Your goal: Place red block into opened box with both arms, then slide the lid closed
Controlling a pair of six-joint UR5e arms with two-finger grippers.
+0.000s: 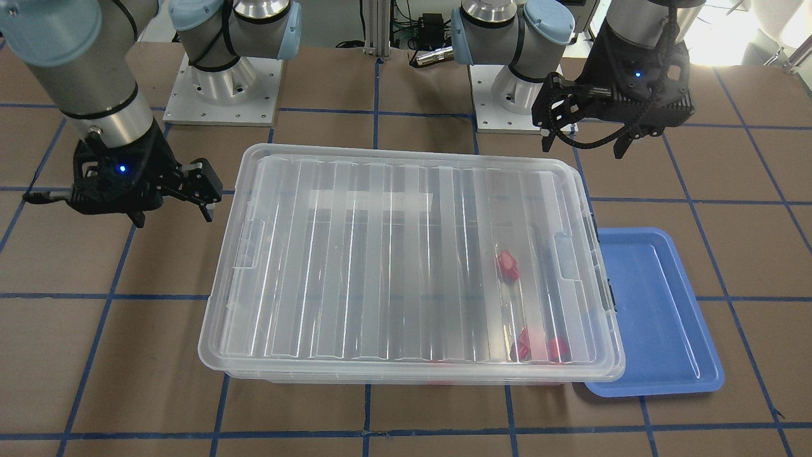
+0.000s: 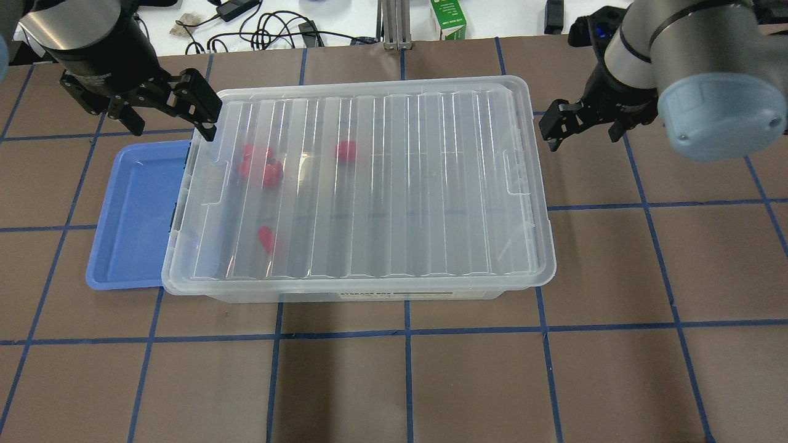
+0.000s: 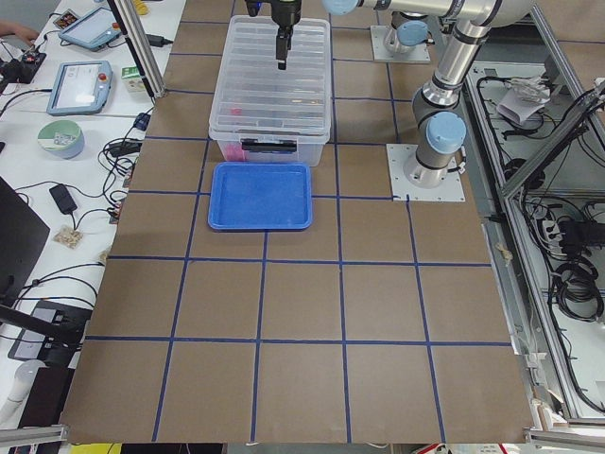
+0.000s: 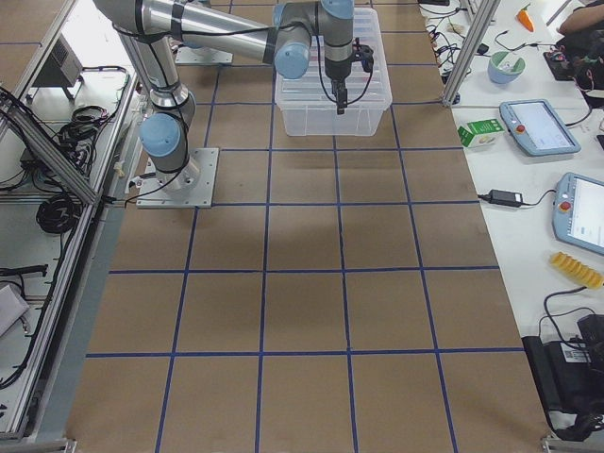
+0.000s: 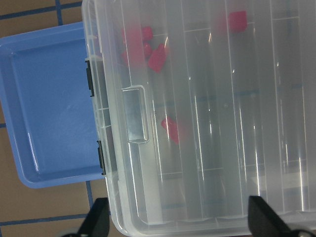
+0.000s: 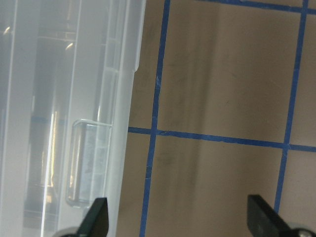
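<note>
1. Writing: the box (image 2: 308,296) carries a label strip (image 2: 400,295) on its near wall; the print is too small to read. A green carton (image 2: 447,18) behind the table (image 2: 431,381) has white print, also unreadable.
2. Left arm: comes in at the far left corner. The left gripper (image 2: 172,126) points down above the lid's (image 2: 400,184) left end, jaws spread wide and holding nothing.
3. Right arm: the right gripper (image 2: 582,132) hangs over bare table just beside the box's right end, jaws also wide apart and holding nothing.
4. Contents: the lid lies flat over the box. Seen through it, the red block (image 2: 266,238) lies inside near the left end, with other red blocks (image 2: 257,163) farther back.
5. The blue tray (image 2: 132,215) lies at the box's left end, its edge tucked under the lid's overhang.
</note>
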